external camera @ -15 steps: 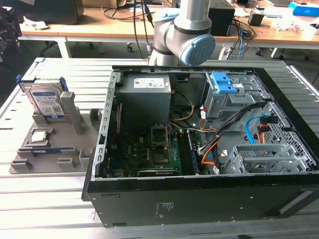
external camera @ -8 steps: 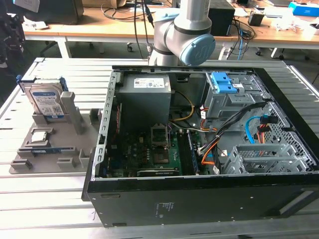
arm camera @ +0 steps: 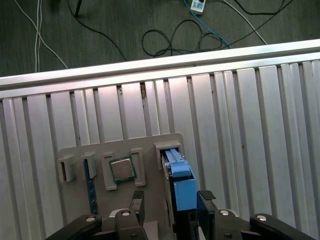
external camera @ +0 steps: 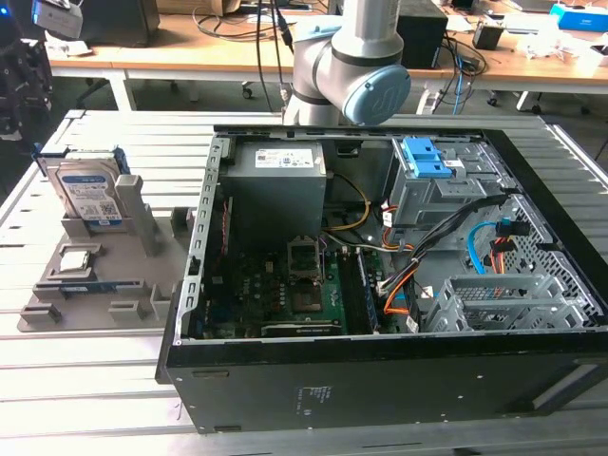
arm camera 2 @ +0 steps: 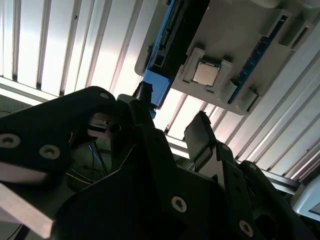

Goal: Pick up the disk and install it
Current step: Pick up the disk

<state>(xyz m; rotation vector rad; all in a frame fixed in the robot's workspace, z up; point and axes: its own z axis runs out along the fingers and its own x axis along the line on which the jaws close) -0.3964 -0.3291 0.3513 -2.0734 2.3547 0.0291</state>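
Presently catalogued, from the exterior view's left to its right.

Item: disk point(external camera: 88, 193). It is a flat rectangular silver drive with a white-and-blue label on its broad face and blue plastic rails along its sides. It stands upright on one edge in a slot of the grey fixture point(external camera: 157, 294), which lies on the slatted metal table point(external camera: 95, 380). Nothing touches the disk apart from its slot.

Same fixture, just in front of the disk: a small square processor chip point(external camera: 78, 258), lying flat in its own pocket.

Centre to right: an open computer case point(external camera: 380, 380) lying on its side. Inside it are a grey power-supply box point(external camera: 275, 185), a green mainboard point(external camera: 275, 285) and a blue-topped drive cage point(external camera: 423, 176). The robot arm point(external camera: 347, 66) rises behind the case.

End effector: gripper point(arm camera: 172, 196), seen in both wrist views. Its two dark fingers point(arm camera: 138, 201) are spread apart and clamp nothing.

Relation, first wrist view: the disk point(arm camera: 179, 180) is seen edge-on with its blue rail toward the camera. It sits below the gripper, in line with the gap between the fingers and closer to one finger than the other. The chip point(arm camera: 121, 170) lies just beside it.

Relation, second wrist view: the blue rail end of the disk point(arm camera 2: 159, 65) lies just beyond the tip of one finger point(arm camera 2: 145, 100) of the gripper point(arm camera 2: 172, 107). Whether tip and rail touch cannot be told.
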